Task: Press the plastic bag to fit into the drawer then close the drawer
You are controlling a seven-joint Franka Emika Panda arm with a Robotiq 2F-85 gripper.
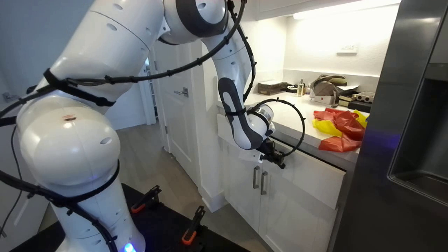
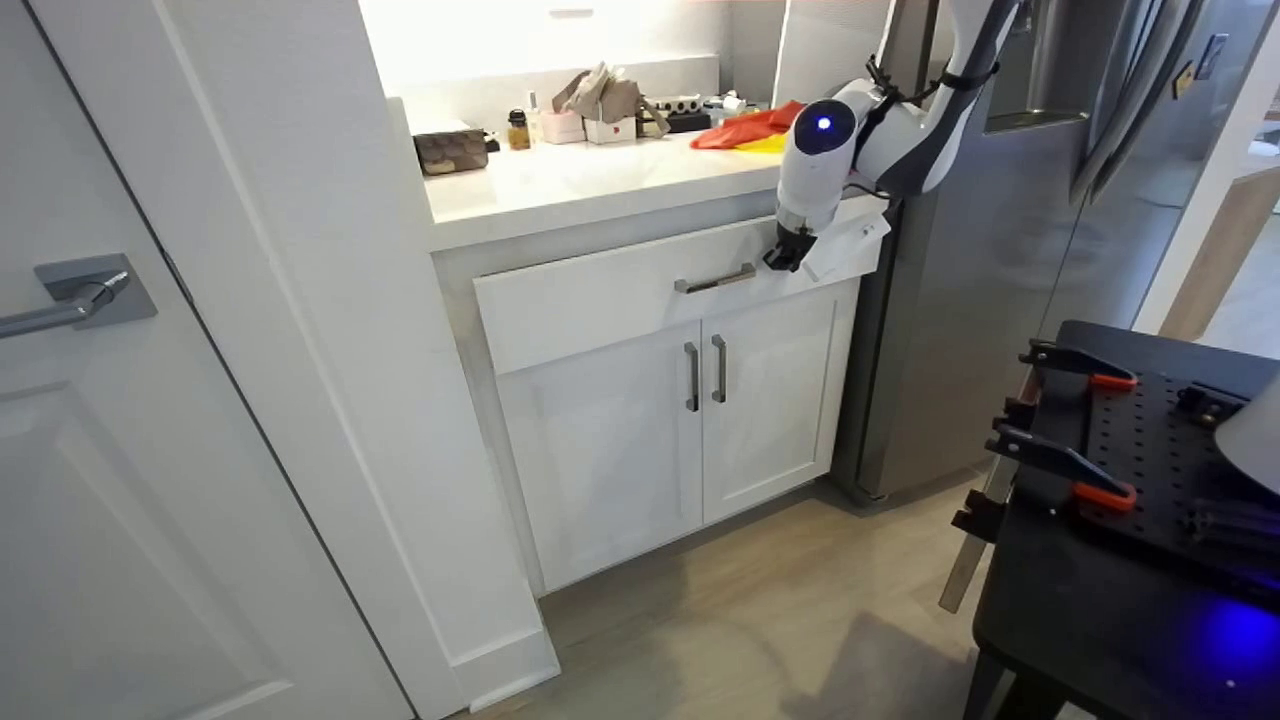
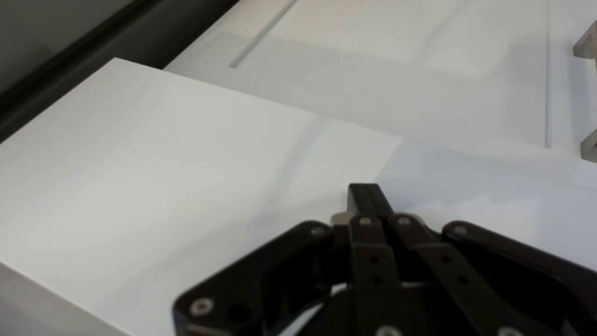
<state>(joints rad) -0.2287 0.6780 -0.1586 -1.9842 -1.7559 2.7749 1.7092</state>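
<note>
The drawer's white front (image 1: 311, 173) shows in both exterior views (image 2: 590, 305) and fills much of the wrist view (image 3: 196, 172). It stands a little out from the cabinet, with a narrow dark gap below the counter. The drawer's inside is hidden. Crumpled red and yellow plastic (image 1: 346, 127) lies on the counter above, and also shows in an exterior view (image 2: 745, 128). My gripper (image 3: 366, 186) is shut and empty, fingertips together, at the drawer front, right of its handle (image 2: 715, 280) in an exterior view (image 2: 782, 265). I cannot tell whether the tips touch it.
Cabinet doors with two upright handles (image 2: 692, 377) are below the drawer. A steel fridge (image 1: 392, 140) stands close beside the drawer. Boxes, bottles and a cap (image 1: 327, 85) sit at the back of the white counter (image 2: 600, 195). A black table (image 2: 1120, 590) carries the arm's base.
</note>
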